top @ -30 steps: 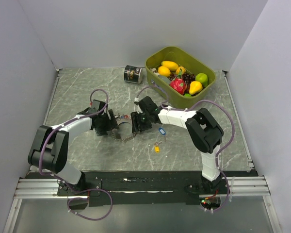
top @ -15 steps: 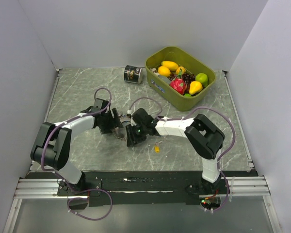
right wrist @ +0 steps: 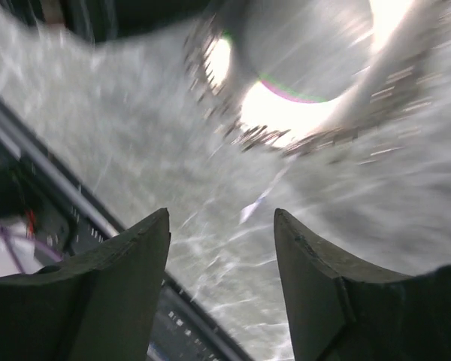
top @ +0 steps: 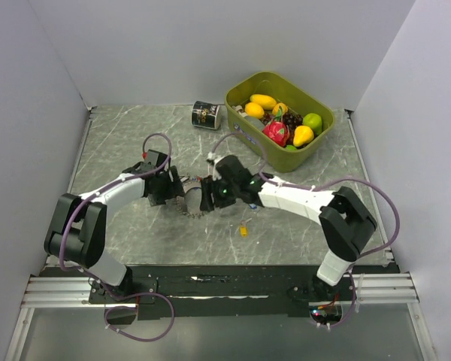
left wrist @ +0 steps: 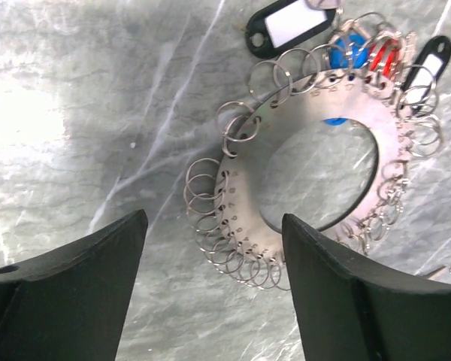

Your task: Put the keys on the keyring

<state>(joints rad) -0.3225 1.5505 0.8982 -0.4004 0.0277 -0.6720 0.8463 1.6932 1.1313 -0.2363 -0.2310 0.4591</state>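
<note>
The left claw (left wrist: 214,222) is held wide open, and nothing is gripped between its fingers. It is poised low over the table (left wrist: 75,113), just short of the keyring (left wrist: 244,195). The right-hand fingertip is seen against the small loops at the ring's near rim, but whether they touch cannot be told. The right claw (right wrist: 219,218) is likewise spread and nothing is held in it. The keyring is seen beyond it only as a blur, and no contact can be made out.

The keyring is laid flat on the table between the two claws, near the middle. Several keys (left wrist: 351,43) with black, blue and red tags are bunched at its far rim. A yellow-tagged key (top: 243,230) is left apart on the table, nearer the front edge and under the right arm.

The table is closed in by walls (top: 30,90) at left, back and right. The back right corner is taken up by a basket (top: 244,128) of fruit, with a can (top: 206,115) just beside it. Open table is found at the back left and along the front.
</note>
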